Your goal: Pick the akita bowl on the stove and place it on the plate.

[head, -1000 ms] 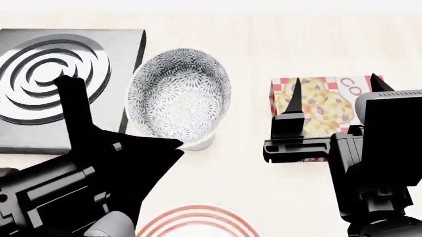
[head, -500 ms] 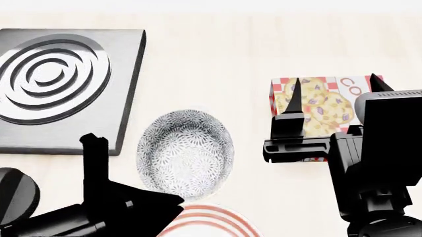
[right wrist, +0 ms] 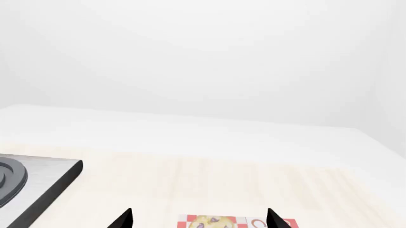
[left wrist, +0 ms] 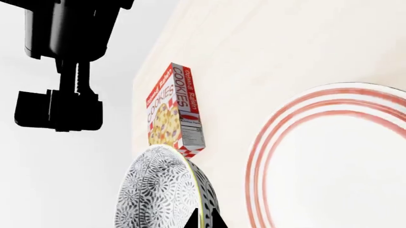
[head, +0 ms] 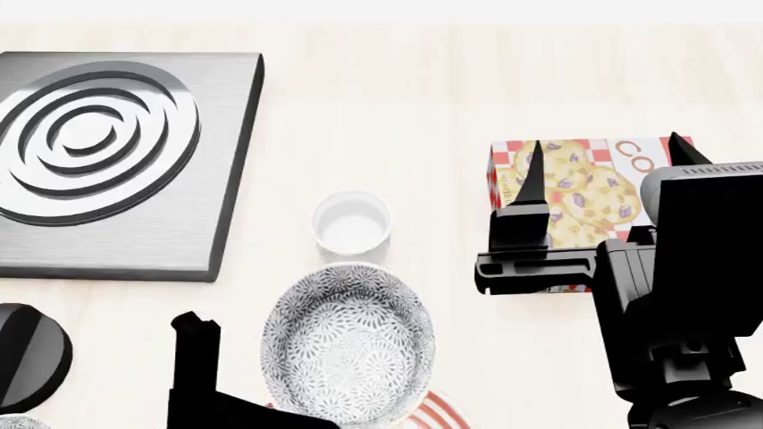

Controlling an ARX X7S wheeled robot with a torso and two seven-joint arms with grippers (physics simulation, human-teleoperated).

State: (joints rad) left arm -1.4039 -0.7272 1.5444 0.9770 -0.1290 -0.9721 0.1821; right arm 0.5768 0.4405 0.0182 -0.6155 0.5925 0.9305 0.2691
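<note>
Spanning pale wood, the table (white, seemingly bare backdrop).

A: Bright, even light all over, and the pale table looks nearly washed out in the head view.
B: Hardly a shadow anywhere; the arms read as black shapes with some detail.
A: The stove shows a soft brushed sheen, no harsh glare.
B: Everything's sharp, edge to edge; the white background in the right wrist view is featureless.
</note>
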